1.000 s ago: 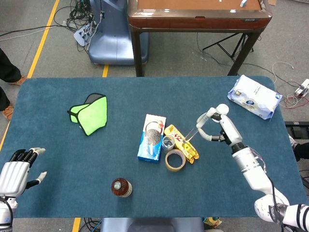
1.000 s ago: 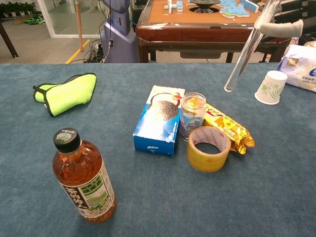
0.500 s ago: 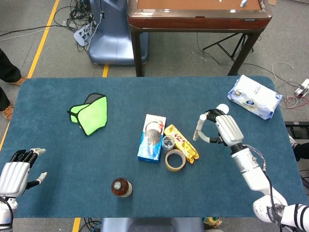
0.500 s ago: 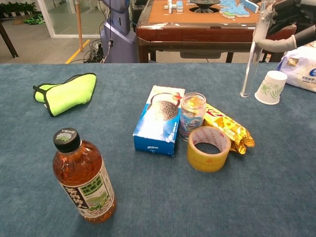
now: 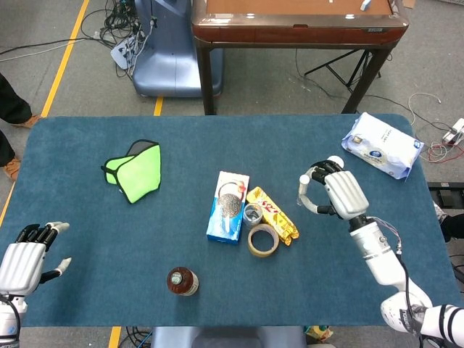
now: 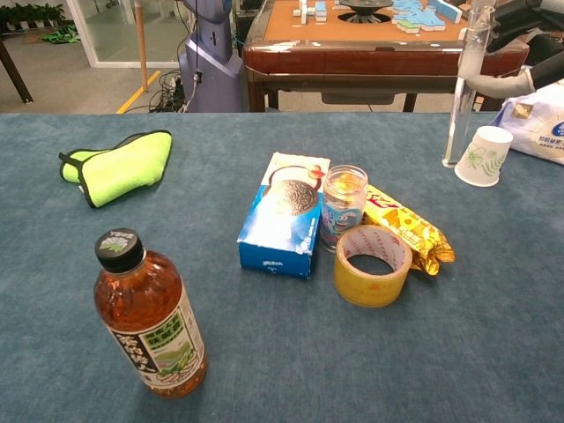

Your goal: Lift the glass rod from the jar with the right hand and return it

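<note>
Right hand (image 5: pixel 335 194) is gripping the glass rod (image 6: pixel 461 97) upright, well right of the jar (image 6: pixel 343 207), so it's out and needing return. Left hand (image 5: pixel 27 255) is idling, fingers apart.

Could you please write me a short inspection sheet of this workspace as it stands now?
Surface: blue carpeted table, flat.
Job's things: glass rod upright, out of the jar, near the paper cup.
Clutter: cookie box, tape roll, yellow snack pack, tea bottle, green cloth, tissue pack.
Hands: right hand holds the rod; left hand holds nothing, fingers apart.
Cables: loose on the floor behind the table.
Surroundings: wooden table, blue machine base.
</note>
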Motion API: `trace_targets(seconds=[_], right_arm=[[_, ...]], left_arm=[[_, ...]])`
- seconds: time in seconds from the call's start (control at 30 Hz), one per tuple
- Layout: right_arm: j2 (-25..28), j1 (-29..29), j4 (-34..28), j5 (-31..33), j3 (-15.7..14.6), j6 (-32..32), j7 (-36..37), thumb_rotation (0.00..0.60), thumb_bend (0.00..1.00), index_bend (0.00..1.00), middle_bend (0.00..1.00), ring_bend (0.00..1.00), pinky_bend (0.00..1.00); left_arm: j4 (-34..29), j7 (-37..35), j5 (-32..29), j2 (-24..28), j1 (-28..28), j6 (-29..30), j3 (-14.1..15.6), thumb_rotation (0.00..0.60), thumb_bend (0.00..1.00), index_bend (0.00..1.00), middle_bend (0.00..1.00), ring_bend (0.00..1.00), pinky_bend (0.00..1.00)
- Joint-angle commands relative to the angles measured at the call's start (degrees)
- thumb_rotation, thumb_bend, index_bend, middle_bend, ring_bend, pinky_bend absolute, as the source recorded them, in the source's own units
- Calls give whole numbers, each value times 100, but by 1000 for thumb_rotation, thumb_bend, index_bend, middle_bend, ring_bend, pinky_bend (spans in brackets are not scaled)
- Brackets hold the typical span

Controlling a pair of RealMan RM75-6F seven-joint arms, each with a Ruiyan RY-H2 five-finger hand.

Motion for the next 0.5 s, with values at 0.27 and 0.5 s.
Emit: trace_targets(seconds=[0.27, 0.5], right_arm=[[78, 125, -447, 148, 68, -548, 1460, 600, 543, 669, 440, 256, 194], [-210, 301, -291, -76, 106, -408, 1148, 600, 543, 669, 442, 256, 194]], left_arm=[[12, -20, -12, 8, 14, 9, 7, 600, 239, 252, 253, 312, 161], [-11, -21, 3, 26, 29, 43, 8, 600, 239, 252, 253, 312, 161]])
